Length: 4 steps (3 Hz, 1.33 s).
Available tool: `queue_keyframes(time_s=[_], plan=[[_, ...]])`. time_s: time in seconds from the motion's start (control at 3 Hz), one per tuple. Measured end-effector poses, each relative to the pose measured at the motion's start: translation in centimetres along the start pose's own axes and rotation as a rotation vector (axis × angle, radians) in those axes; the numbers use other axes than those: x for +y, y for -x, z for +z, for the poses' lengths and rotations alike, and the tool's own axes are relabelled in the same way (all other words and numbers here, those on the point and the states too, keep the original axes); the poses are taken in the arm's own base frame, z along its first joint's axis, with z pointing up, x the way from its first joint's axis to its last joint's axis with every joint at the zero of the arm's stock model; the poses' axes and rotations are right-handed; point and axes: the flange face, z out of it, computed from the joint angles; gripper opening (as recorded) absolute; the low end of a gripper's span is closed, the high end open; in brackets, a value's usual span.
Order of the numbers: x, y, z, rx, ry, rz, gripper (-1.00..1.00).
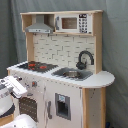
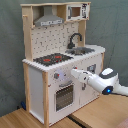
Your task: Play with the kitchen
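**Clerk:** At the front panel of the tall toy kitchen of pale wood and white panels (image 2: 60, 70), just below the worktop, the white robot arm's gripper (image 2: 75, 74) is recorded, pointed at the row of round knobs (image 2: 57, 76) above the windowed oven door (image 2: 63, 96). Whether the pincer is open or closed cannot be told, but it is not gripping a knob. In the first exterior view the gripper (image 1: 19, 86) is entered at the first exterior view's lower left, against the same front.

**Checker:** Location of the kitchen itself?

**Clerk:** It is logged upright on a wooden tabletop (image 2: 20, 120) before a grey curtain (image 2: 115, 25), filling the middle of both exterior views. Listed on top are a black hob with red rings (image 2: 51, 59), a grey sink basin (image 2: 83, 50) and a black curved tap (image 2: 75, 38). Listed above are a grey extractor hood (image 2: 48, 20) and a small white microwave panel (image 2: 76, 11).

**Checker:** Risks to be noted?

**Clerk:** A sideways push is judged able to slide or rock the light cabinet. A knob could be missed or strained if it is approached off-centre. The oven door could be struck if the arm is lowered carelessly.

**Checker:** Brands, labels, writing?

**Clerk:** None is legible. Dark marks are seen on the microwave panel, but nothing can be read from them.
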Motion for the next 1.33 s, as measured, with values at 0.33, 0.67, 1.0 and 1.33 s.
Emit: queue_keyframes(time_s=[0.33, 0.67, 1.0, 1.33], plan=[[-0.2, 0.1, 1.0, 0.031, 0.0, -0.084, 1.0], [-1.4, -0.3, 2.1, 0.087, -0.013, -0.129, 1.0], [-2.9, 0.3, 3.4, 0.13, -0.037, -0.151, 1.0], [-3.7, 1.3, 4.3, 0.172, -0.055, -0.159, 1.0]])
